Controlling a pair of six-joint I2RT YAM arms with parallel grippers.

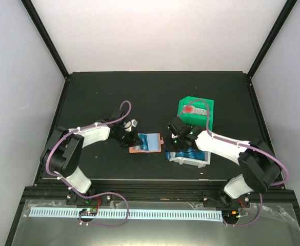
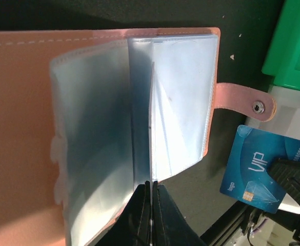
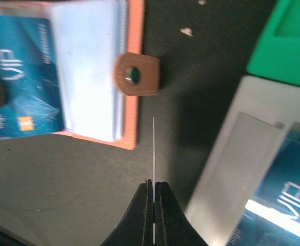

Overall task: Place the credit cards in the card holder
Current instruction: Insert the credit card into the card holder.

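**Top view.** We record even, diffuse light from above. The pale enclosure walls [image 1: 16, 77] are nearly washed out and the black table [image 1: 114, 92] is dim and matte. Shadows are faint and focus is sharp throughout.

**Left wrist view.** We note a soft white sheen over the clear pockets of the card holder [image 2: 26, 102], whose left part is blurred. The credit card [image 2: 262, 169] past its right edge is legible. The left gripper [image 2: 151, 183] is an unfocused black mass.

**Right wrist view.** We note general softness. The white bin [image 3: 232, 154] glares along its rim, the green bin [image 3: 288, 41] is saturated and blurred, and the right gripper [image 3: 153, 183] is featureless black.
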